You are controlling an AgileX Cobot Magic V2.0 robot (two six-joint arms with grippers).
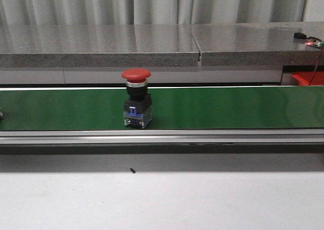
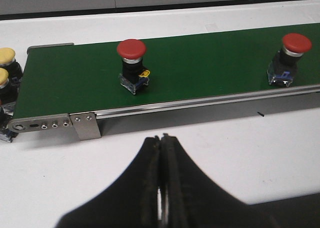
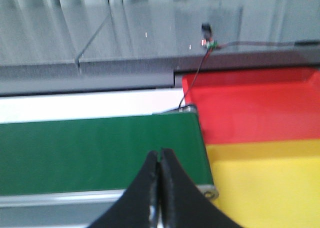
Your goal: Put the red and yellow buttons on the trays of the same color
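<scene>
Front view: nearest lies the bare white table [image 1: 162, 199], then the green belt [image 1: 228, 108] carrying one red button [image 1: 136, 104] upright. No pincer shows here, and only a corner of the red tray [image 1: 307, 78] peeks in at the far right.

Left wrist view: the left gripper [image 2: 162, 188] is pressed together, holding nothing. Ahead of it stands a second red button [image 2: 133, 65]; two yellow buttons [image 2: 7, 67] sit off to one side at the belt's end, cut by the frame. A good pick would probably spread the jaws first, then descend around the black body beneath the cap.

Right wrist view: the right gripper [image 3: 159, 193] is likewise closed and empty, just beside the belt's end, with the yellow tray [image 3: 270, 183] close by and the red one beyond. The picture is blurred.
</scene>
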